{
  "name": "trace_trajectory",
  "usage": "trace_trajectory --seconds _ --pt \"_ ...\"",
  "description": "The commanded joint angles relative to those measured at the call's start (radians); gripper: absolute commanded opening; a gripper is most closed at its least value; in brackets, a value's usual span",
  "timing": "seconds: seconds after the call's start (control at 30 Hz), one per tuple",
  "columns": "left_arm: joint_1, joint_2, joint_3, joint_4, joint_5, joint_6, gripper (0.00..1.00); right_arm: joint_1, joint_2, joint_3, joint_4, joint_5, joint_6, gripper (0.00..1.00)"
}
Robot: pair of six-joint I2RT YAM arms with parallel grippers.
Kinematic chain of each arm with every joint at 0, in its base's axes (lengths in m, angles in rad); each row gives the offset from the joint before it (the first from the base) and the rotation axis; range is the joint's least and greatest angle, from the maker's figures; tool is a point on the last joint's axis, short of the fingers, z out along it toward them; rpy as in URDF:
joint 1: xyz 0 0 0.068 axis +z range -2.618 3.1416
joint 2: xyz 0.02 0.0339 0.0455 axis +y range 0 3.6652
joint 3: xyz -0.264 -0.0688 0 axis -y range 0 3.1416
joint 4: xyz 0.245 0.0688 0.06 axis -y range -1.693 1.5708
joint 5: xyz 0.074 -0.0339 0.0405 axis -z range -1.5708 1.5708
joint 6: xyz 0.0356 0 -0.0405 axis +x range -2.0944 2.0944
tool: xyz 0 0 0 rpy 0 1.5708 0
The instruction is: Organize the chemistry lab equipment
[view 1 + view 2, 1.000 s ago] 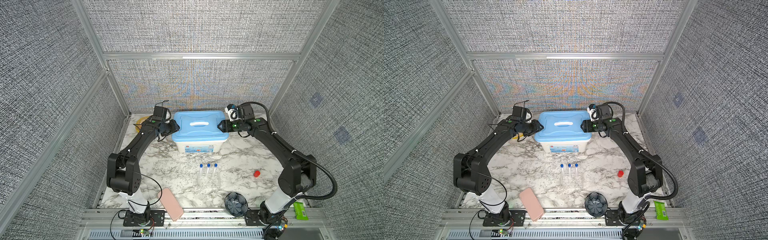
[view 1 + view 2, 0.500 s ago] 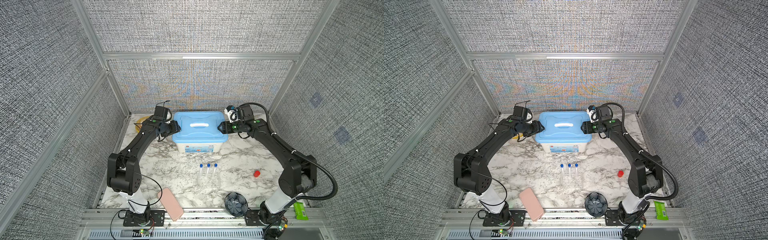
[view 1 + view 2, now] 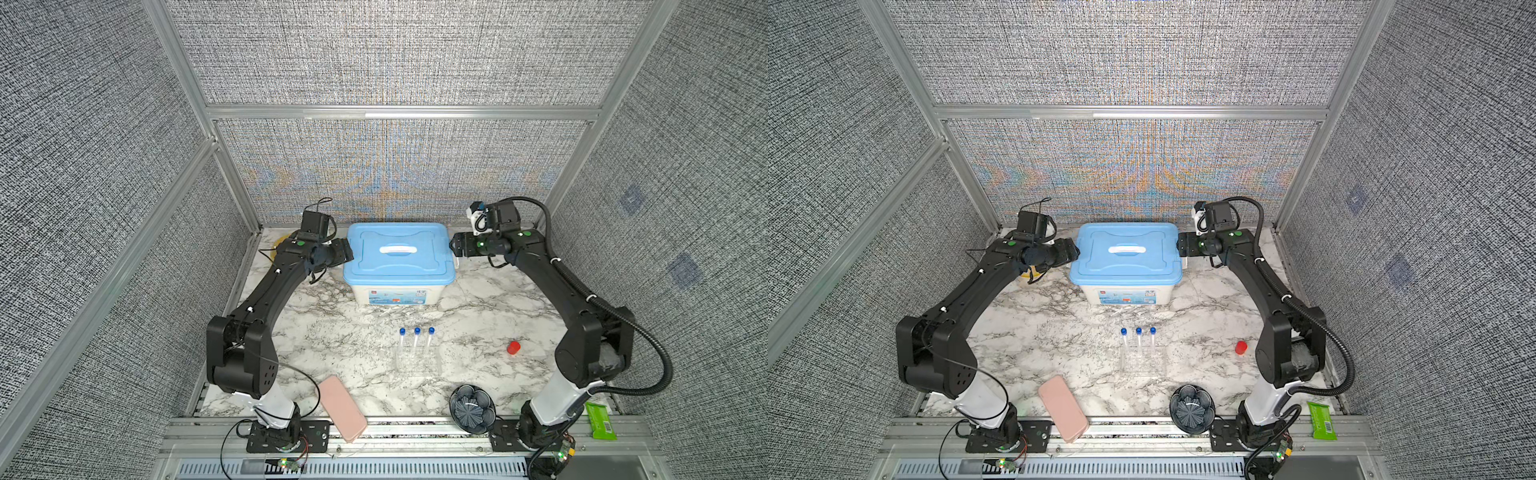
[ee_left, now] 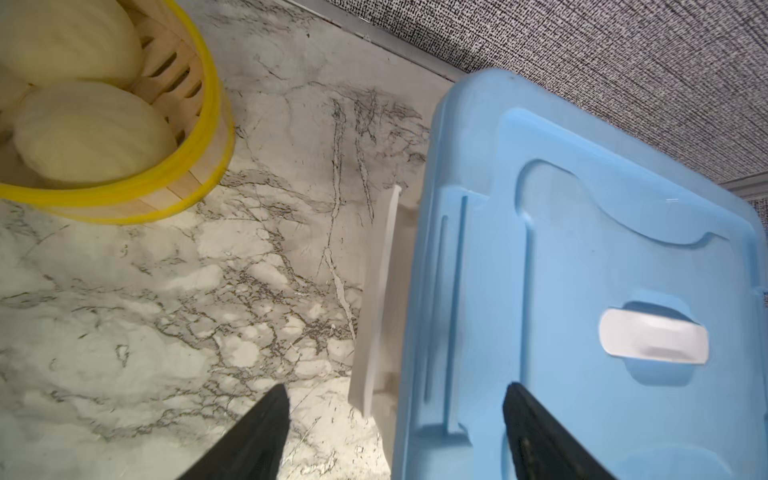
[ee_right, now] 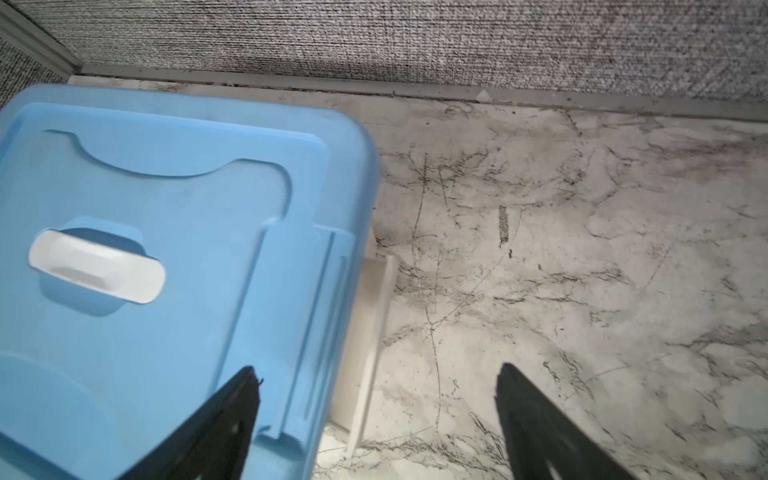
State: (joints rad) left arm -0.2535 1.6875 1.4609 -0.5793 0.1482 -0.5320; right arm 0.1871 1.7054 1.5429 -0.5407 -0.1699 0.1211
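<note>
My left end effector (image 3: 345, 251) and right end effector (image 3: 455, 245) are both released, fingers spread, gripping nothing. One waits at each short end of the blue-lidded box (image 3: 399, 266), whose lid is on. The three blue-capped tubes (image 3: 416, 340) stand in the clear rack (image 3: 417, 363) on the worktop (image 3: 332, 332), well in front of the box. I see no mortar or pestle. If the box is their place, I judge that opening it and loading the rack are both left to do.
</note>
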Motion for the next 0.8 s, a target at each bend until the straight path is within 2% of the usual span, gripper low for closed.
trace_trajectory --seconds 0.0,0.07,0.13,0.23,0.33,0.4,0.57,0.77 --pt "-0.001 0.048 0.035 0.03 0.073 -0.009 0.83 -0.068 -0.019 -0.094 0.145 -0.217 0.127 0.99" --pt "0.005 0.077 0.054 0.02 0.082 -0.017 0.83 -0.101 -0.022 -0.154 0.24 -0.297 0.199 0.99" --pt "0.009 0.093 0.06 0.018 0.106 -0.032 0.83 -0.107 -0.015 -0.17 0.263 -0.309 0.215 0.99" --pt "0.011 0.098 0.057 0.019 0.134 -0.058 0.83 -0.113 0.008 -0.18 0.3 -0.42 0.225 0.99" --pt "0.012 0.1 0.047 0.025 0.13 -0.069 0.82 -0.122 0.023 -0.204 0.386 -0.521 0.301 0.99" --pt "0.014 0.111 0.049 0.018 0.126 -0.066 0.82 -0.125 0.031 -0.205 0.417 -0.532 0.329 0.99" --pt "0.022 0.154 0.062 -0.021 0.116 -0.074 0.8 -0.124 0.098 -0.152 0.346 -0.514 0.317 0.99" --pt "0.032 0.151 0.026 -0.01 0.126 -0.101 0.78 -0.12 0.182 -0.129 0.315 -0.596 0.308 0.98"
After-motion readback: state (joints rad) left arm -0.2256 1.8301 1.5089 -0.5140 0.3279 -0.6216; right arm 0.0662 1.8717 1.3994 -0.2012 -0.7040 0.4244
